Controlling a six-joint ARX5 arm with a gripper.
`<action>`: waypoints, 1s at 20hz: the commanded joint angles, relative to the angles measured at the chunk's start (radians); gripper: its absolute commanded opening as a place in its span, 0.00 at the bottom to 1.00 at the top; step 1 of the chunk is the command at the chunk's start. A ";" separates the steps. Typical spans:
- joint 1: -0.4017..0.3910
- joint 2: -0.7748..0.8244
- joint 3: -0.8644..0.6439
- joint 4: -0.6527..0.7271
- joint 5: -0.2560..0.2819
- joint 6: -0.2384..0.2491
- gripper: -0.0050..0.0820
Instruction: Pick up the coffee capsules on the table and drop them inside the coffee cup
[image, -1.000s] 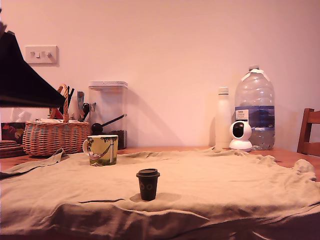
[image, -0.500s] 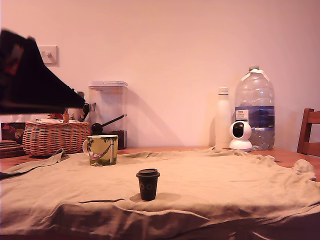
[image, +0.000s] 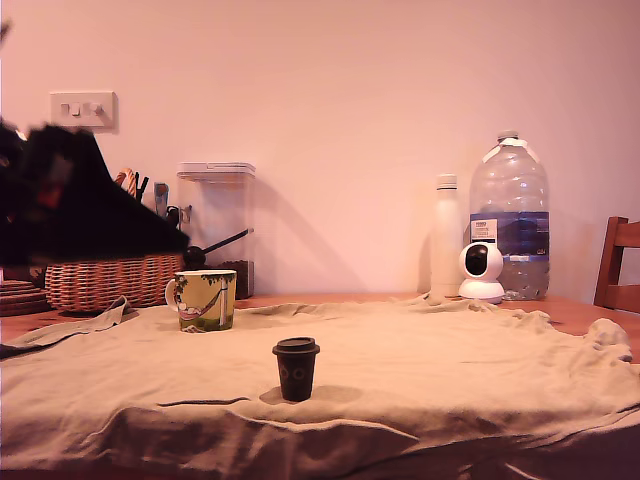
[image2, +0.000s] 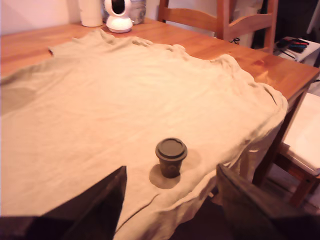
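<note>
One coffee capsule (image: 296, 368) stands upright near the front of the cloth-covered surface (image: 480, 370), untouched. Approach step: the end effector (image2: 170, 200), fingers apart, must descend around it. Farther back, the coffee cup (image: 205, 299) waits.

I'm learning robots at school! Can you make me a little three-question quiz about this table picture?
1. True or false: the coffee capsule stands upright on the cloth.
2. Is the end effector (a) open or (b) shut on the capsule?
3. In the exterior view, the yellow-green mug is on which side of the capsule?

Key: 1 true. 2 a. 3 the exterior view's left, farther back.
</note>
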 joint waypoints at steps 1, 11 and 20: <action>-0.006 0.057 -0.018 0.059 0.008 0.009 0.65; -0.037 0.290 -0.018 0.273 0.011 0.024 0.65; -0.037 0.408 0.044 0.278 0.012 0.024 0.65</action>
